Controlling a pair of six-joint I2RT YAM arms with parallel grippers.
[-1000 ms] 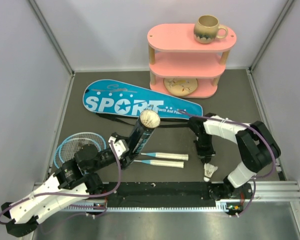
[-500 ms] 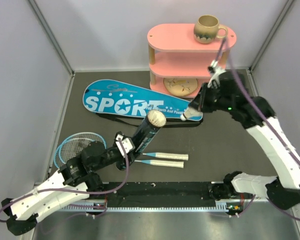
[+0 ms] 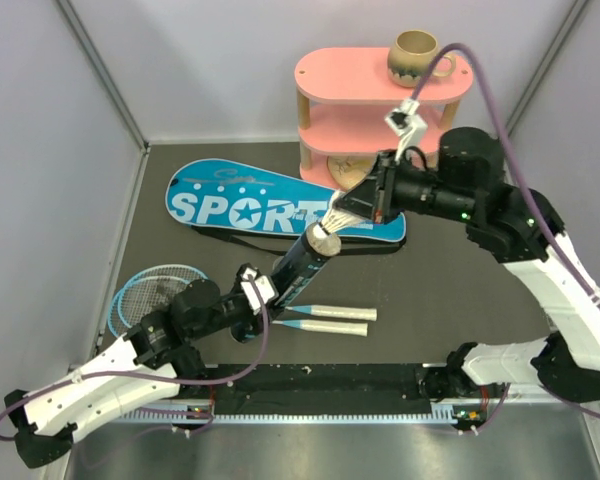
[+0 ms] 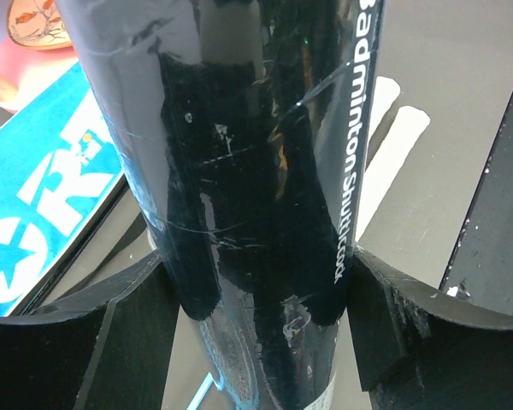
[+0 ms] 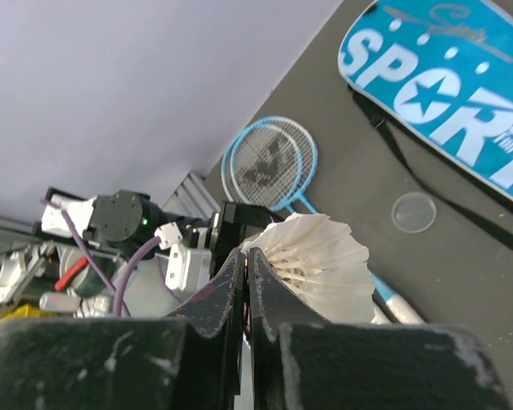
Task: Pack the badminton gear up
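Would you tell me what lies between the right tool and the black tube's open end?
A white shuttlecock, gripped by that tool, as the top view shows.

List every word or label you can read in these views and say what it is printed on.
"SPORT": on the blue racket cover, with a star for the O.
"Badminton Shuttlecock": down the side of the black tube.
The cursive line above "SPORT" on the cover is too blurred to read.

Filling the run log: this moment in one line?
left pincer: shut on tube | right pincer: shut on shuttlecock, near tube mouth | rackets, cover: on table
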